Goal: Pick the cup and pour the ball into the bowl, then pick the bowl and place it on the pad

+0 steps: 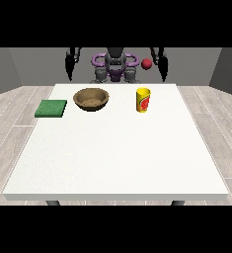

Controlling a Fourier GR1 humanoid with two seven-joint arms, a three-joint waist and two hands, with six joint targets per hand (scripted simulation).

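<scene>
A yellow cup point(143, 100) with a red mark stands upright on the white table point(117, 158), right of centre near the far edge. A small red ball point(146, 63) is in the air above and behind the cup, touching nothing. A brown wooden bowl point(91, 99) sits left of the cup. Further left, a flat green pad point(51, 108) lies near the table's left edge. The hand at the view's left point(69, 69) and the hand at the view's right point(162, 69) both hang beside the robot's body beyond the far edge, fingers straight down, holding nothing.
The robot's torso point(115, 66) stands behind the far edge at the middle. Grey walls and a wooden floor surround the table.
</scene>
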